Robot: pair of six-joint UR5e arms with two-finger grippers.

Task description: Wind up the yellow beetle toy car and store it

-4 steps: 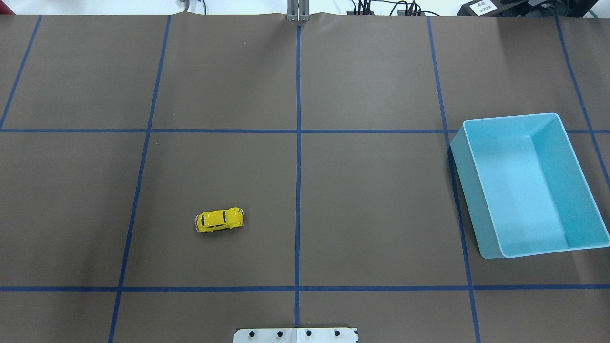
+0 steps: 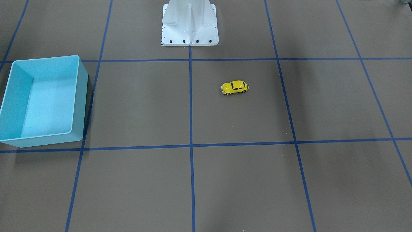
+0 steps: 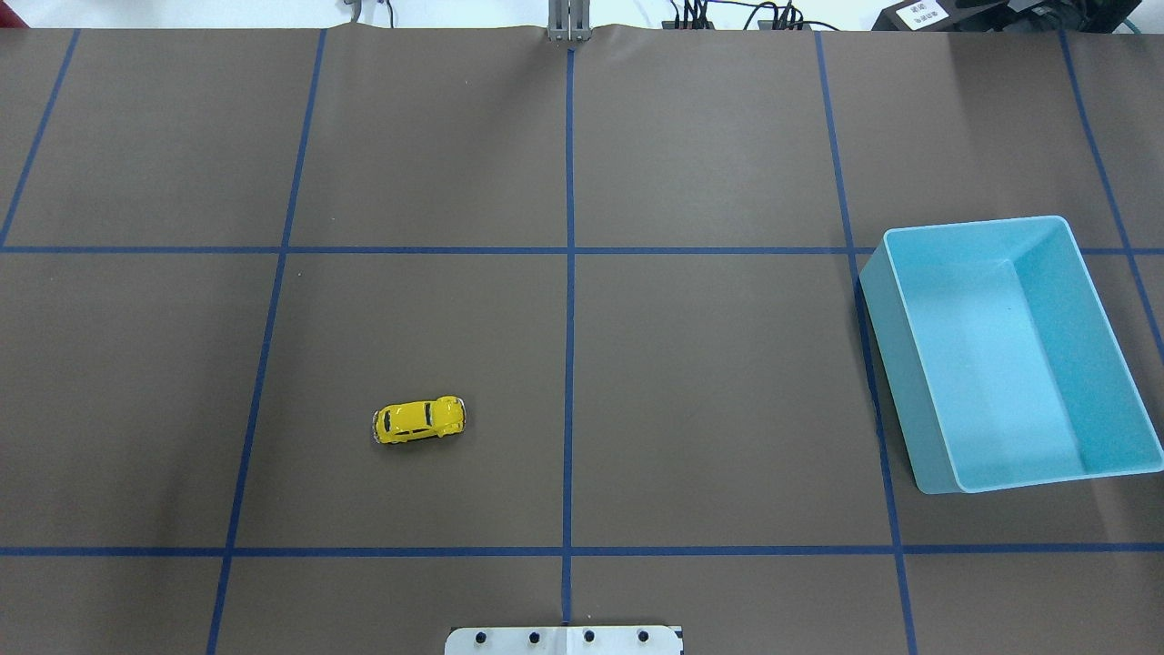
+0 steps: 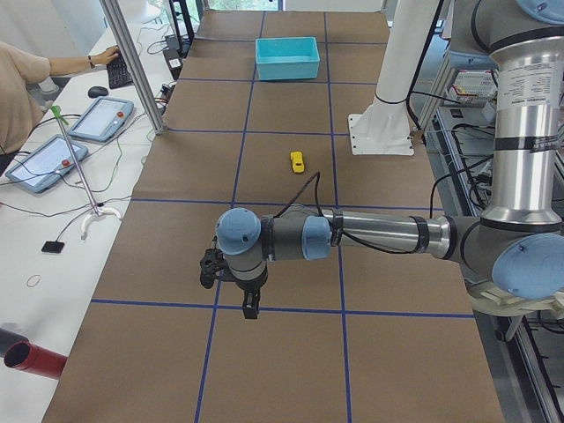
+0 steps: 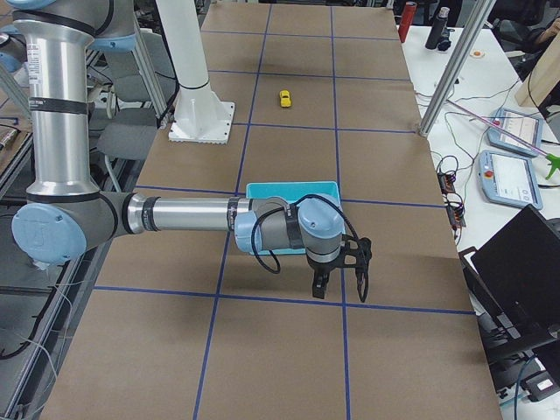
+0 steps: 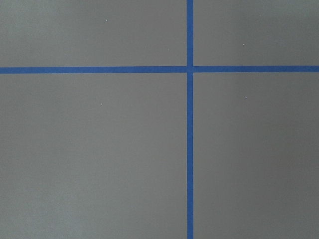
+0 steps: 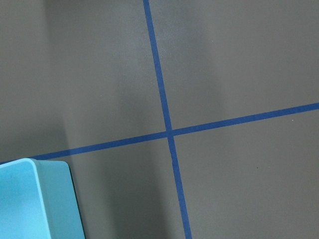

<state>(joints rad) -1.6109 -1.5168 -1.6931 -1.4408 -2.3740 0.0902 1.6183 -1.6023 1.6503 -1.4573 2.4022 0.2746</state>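
Note:
The yellow beetle toy car stands on its wheels on the brown table, left of the centre line, and no gripper touches it. It also shows in the front-facing view and small in both side views. The turquoise bin stands empty at the table's right side. My left gripper hangs over the table's left end, far from the car. My right gripper hangs just beyond the bin. Both show only in side views, so I cannot tell whether they are open or shut.
The white robot base stands at the table's near middle edge. Blue tape lines divide the brown cover into squares. A corner of the bin shows in the right wrist view. An operator, tablets and cables lie on the side desk.

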